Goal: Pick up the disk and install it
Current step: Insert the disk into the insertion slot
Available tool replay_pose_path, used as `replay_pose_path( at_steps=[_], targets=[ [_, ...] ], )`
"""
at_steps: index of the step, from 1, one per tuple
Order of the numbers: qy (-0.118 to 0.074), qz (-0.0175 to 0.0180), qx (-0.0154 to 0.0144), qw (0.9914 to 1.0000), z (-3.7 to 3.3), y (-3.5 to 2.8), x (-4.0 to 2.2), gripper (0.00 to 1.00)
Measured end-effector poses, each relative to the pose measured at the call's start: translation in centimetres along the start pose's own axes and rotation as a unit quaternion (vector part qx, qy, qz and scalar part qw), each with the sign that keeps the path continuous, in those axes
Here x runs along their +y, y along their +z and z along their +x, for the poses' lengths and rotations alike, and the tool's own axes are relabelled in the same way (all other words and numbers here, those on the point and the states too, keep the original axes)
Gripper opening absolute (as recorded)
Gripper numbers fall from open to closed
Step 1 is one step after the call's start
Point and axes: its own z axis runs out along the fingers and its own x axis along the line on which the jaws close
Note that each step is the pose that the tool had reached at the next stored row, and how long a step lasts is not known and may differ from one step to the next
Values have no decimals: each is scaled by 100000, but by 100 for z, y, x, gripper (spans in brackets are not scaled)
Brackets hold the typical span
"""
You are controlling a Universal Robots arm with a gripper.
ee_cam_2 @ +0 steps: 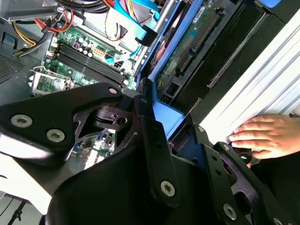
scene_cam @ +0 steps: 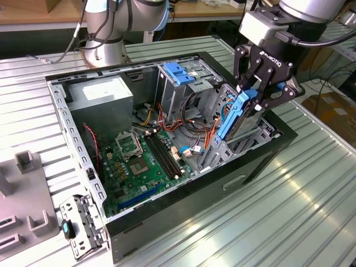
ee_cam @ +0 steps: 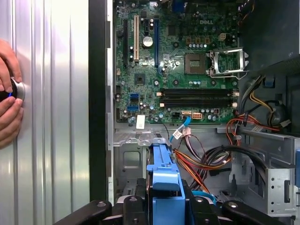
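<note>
The end effector (scene_cam: 255, 99) is squeezing the disk (scene_cam: 232, 118), with its fingers closed tight on the blue frame. The disk is leaning on its edge inside the open computer case (scene_cam: 183, 214), close to the case's wall. A person's hand (ee_cam: 7, 101) is lying on the counter (scene_cam: 289, 222) beside the case.

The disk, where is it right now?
The claw holds the disk tilted at the exterior view's right end of the open computer case, to the right of the blue-handled bracket on the drive cage.
</note>
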Motion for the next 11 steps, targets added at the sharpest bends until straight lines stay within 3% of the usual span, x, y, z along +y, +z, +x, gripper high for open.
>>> replay_pose_path(
  at_steps=[7, 8, 11],
  targets=[
    [2, 62, 24, 100000, 0, 16, 0, 38],
    [2, 65, 18, 100000, 0, 17, 0, 45],
    [2, 82, 8, 100000, 0, 29, 0, 45]
  ],
)
